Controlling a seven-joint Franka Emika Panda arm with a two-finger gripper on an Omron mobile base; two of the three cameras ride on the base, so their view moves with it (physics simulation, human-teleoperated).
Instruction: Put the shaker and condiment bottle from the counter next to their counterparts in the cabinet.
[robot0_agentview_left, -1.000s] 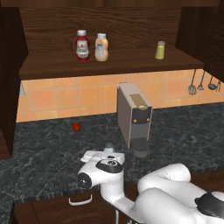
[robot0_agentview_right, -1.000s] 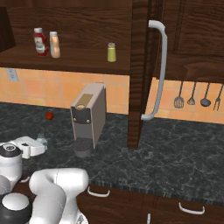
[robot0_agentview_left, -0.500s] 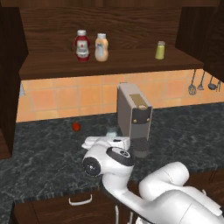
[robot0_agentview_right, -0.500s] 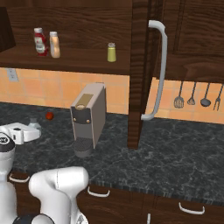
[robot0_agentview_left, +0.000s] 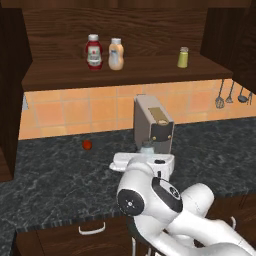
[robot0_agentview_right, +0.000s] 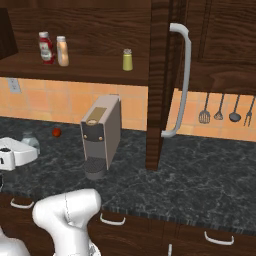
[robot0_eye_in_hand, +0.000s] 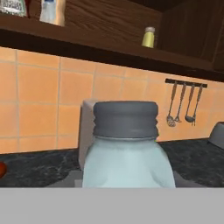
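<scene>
Shaker (robot0_eye_in_hand: 125, 148) sits close before the hand camera, evidently clamped in the gripper (robot0_agentview_left: 145, 162) above the counter (robot0_agentview_left: 60, 185), ready to go up beside the yellow-green shaker (robot0_agentview_left: 183, 57); left on the cabinet (robot0_agentview_left: 125, 75) shelf, the condiment bottle (robot0_agentview_left: 116, 54) already flanks the red bottle (robot0_agentview_left: 93, 52); the fingertips themselves are hidden

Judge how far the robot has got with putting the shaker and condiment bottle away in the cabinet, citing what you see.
Done: the peach-orange condiment bottle already stands beside the red sauce bottle on the cabinet shelf. In hand: the pale blue-grey shaker sits right at the gripper, low by the coffee machine; the grip looks closed on it, though the fingertips are hidden. Left: lifting it up beside the yellow-green shaker.
</scene>
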